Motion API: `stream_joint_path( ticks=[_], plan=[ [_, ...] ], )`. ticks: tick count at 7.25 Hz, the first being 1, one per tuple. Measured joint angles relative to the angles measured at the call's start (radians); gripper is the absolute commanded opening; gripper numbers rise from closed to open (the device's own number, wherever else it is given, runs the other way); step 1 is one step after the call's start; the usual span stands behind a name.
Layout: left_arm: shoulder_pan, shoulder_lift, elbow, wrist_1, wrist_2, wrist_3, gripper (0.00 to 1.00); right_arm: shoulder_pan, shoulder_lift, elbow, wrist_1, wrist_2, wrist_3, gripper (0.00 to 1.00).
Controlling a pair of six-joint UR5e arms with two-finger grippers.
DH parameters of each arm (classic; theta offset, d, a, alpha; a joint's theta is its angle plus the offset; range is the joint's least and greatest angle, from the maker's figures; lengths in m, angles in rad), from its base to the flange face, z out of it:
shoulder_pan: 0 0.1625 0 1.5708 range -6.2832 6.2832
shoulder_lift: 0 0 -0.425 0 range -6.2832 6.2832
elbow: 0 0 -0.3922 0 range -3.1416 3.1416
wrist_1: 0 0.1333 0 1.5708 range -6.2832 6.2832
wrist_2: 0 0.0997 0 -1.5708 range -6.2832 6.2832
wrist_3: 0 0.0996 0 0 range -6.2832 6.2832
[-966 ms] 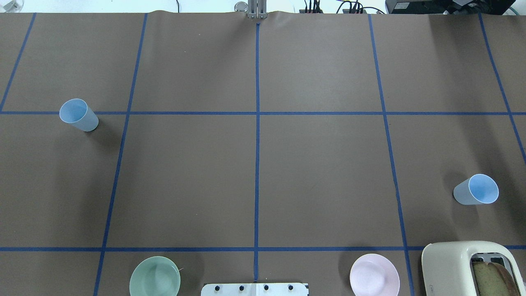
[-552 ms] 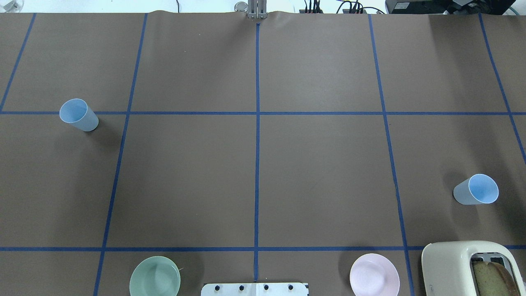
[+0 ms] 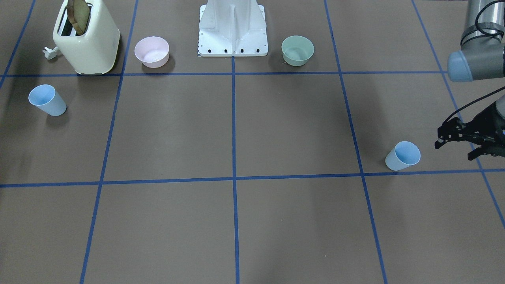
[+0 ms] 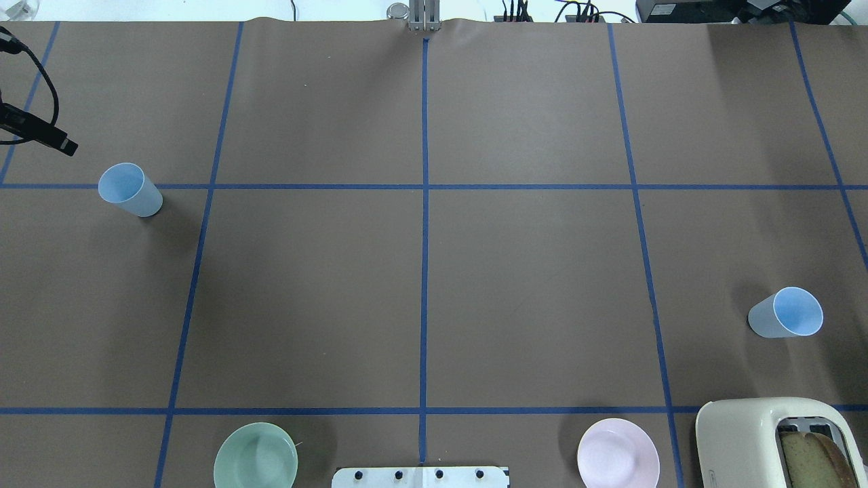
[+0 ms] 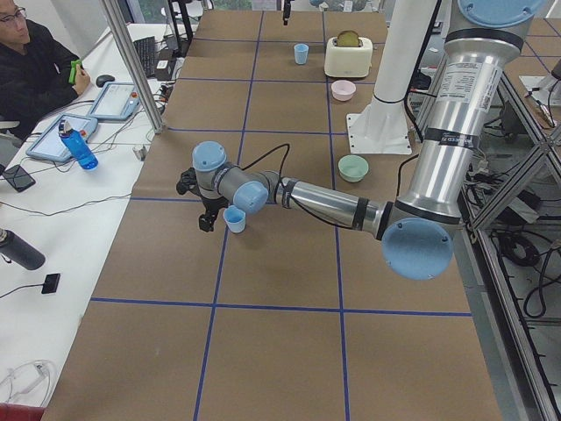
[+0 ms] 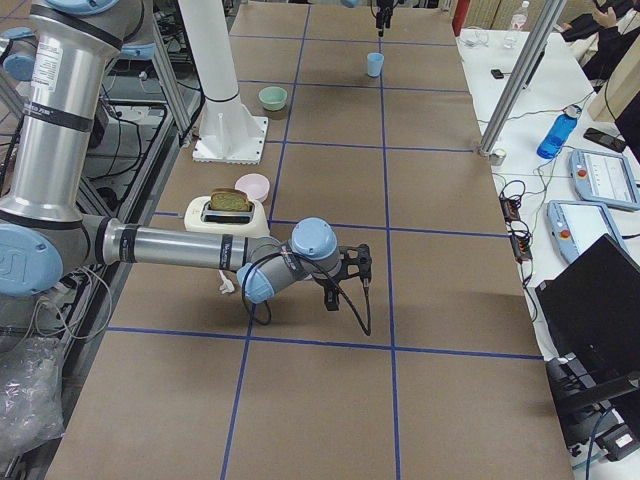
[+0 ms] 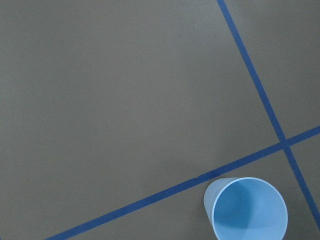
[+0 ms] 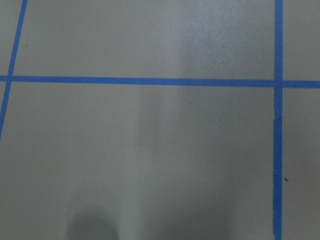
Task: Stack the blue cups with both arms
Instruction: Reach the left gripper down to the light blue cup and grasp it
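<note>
Your left gripper, seemingly apart, hangs near the blue cup: likely light, slick; pinch its rim gently.

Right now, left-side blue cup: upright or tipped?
Upright. The left blue cup stands on its base, open mouth up, nothing inside.

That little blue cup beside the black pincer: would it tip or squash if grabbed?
The blue cup looks like thin, smooth plastic, so probably light and somewhat squeezable. Standing on its narrower base, it may tip from a sideways nudge.
</note>
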Motion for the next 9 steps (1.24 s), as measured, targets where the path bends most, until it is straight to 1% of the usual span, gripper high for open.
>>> stream_joint_path(
  ticks=[1,3,5,7,9],
  plan=[
    [0.007,-0.004,0.024,-0.028,0.002,-0.002,0.98,-0.024,-0.02,0.029,0.003,-0.006,0.033,1.0],
    [0.026,-0.009,0.041,-0.058,0.003,-0.031,0.98,-0.071,-0.053,0.063,0.027,-0.021,0.081,1.0],
    [0.045,-0.01,0.044,-0.086,0.003,-0.066,0.98,-0.113,-0.069,0.07,0.055,-0.038,0.099,1.0],
    [0.059,-0.011,0.054,-0.098,0.003,-0.075,0.98,-0.152,-0.103,0.07,0.127,-0.043,0.139,1.0],
    [0.074,-0.013,0.092,-0.143,0.004,-0.077,0.98,-0.178,-0.125,0.07,0.169,-0.044,0.167,1.0]
  ],
)
